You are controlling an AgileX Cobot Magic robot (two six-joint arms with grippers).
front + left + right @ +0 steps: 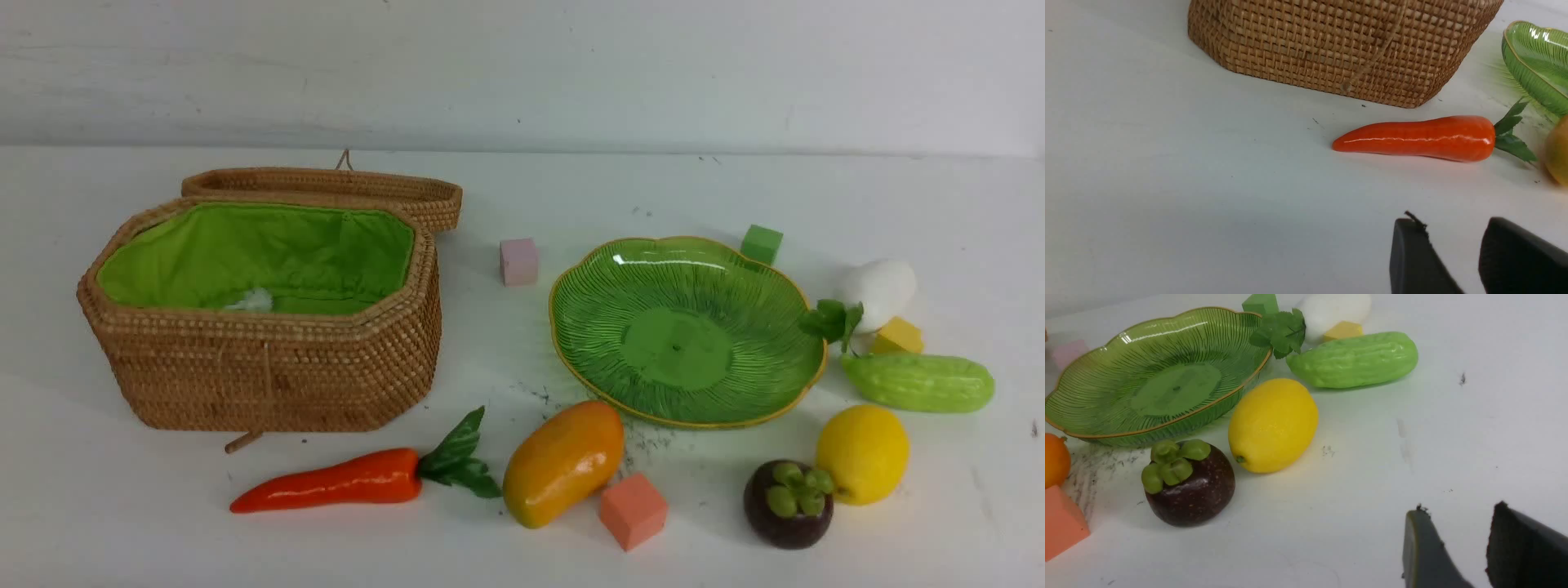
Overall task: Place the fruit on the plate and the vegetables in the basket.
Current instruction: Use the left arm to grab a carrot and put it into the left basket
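Note:
The wicker basket (pixel 269 367) stands open at the left, a small white thing on its green lining. The green plate (pixel 608 269) lies empty to its right. In front lie the carrot (pixel 335 482) and mango (pixel 563 461). The mangosteen (pixel 788 502) and lemon (pixel 861 453) sit near the plate's right front, with the cucumber (pixel 918 381) and white radish (pixel 878 290) behind them. Neither arm shows in the front view. My left gripper (pixel 1453 222) is open and empty, short of the carrot (pixel 1421 137). My right gripper (pixel 1457 510) is open and empty, apart from the lemon (pixel 1274 424) and mangosteen (pixel 1190 484).
Foam cubes lie scattered: pink (pixel 519 261) between basket and plate, green (pixel 761 243) behind the plate, yellow (pixel 896 336) by the radish, salmon (pixel 633 510) beside the mango. The basket lid (pixel 326 184) lies back behind the basket. A wall runs along the table's far edge.

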